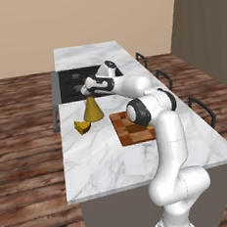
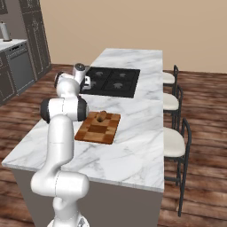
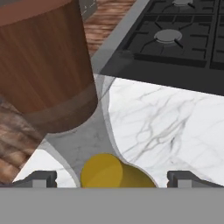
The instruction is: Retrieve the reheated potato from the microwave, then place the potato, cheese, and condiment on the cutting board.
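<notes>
The condiment, a mustard-yellow cone bottle, stands on the island counter just in front of the cooktop. My gripper hovers at its top. In the hand view the brown neck looms close at upper left. The yellow body lies between my open gripper, whose fingertips are wide apart and not touching it. The cheese, a yellow wedge, lies left of the bottle near the counter edge. The potato rests on the checkered cutting board. The microwave is out of view.
A black cooktop sits behind the bottle. Bar stools line the right side of the marble island. Dark cabinets stand across the wooden floor.
</notes>
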